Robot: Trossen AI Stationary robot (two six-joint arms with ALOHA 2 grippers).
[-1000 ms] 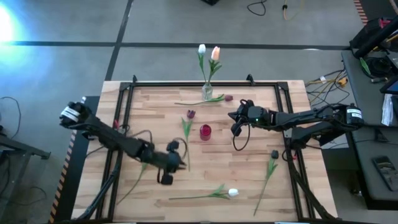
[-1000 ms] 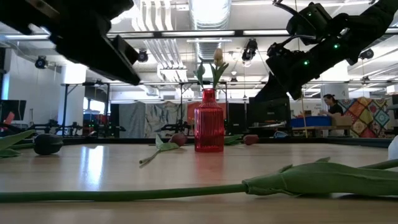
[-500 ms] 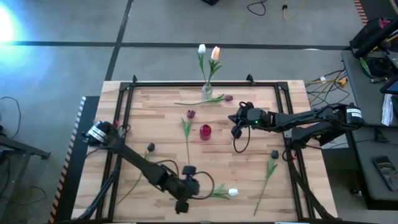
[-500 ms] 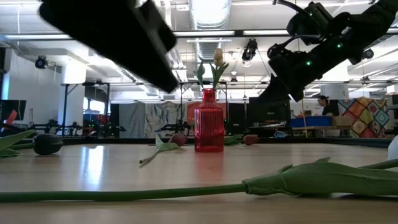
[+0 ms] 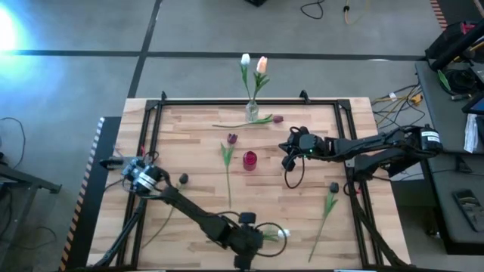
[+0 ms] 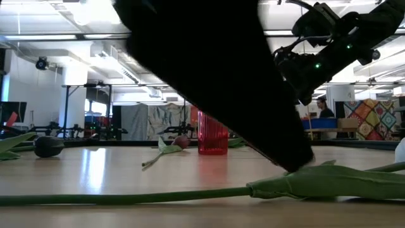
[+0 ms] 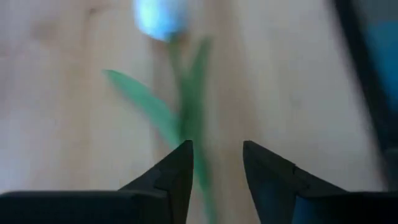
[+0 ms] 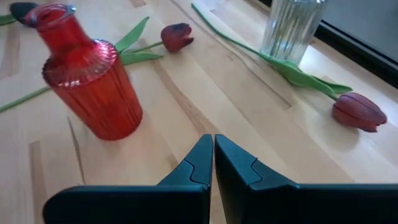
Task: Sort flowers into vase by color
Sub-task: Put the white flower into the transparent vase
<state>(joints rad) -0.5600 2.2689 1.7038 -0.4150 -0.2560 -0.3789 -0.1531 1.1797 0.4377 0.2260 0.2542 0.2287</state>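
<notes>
Reaching white tulip (image 5: 283, 234): left end effector (image 5: 253, 242).

A pale wooden table (image 5: 189, 143) of jointed planks with a smooth, slightly glossy finish. At its centre stands a ribbed red vase (image 8: 90, 87) of translucent glass or plastic; toward twelve o'clock stands a clear fluted glass vase (image 8: 291, 28). The gripper fingers (image 8: 193, 165) look like matt dark plastic.

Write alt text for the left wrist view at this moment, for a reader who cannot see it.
The left gripper hangs open just above a white tulip lying on the wooden table, its two dark fingers on either side of the green stem. The flower head points away from the camera, and a long leaf spreads to one side.
</notes>
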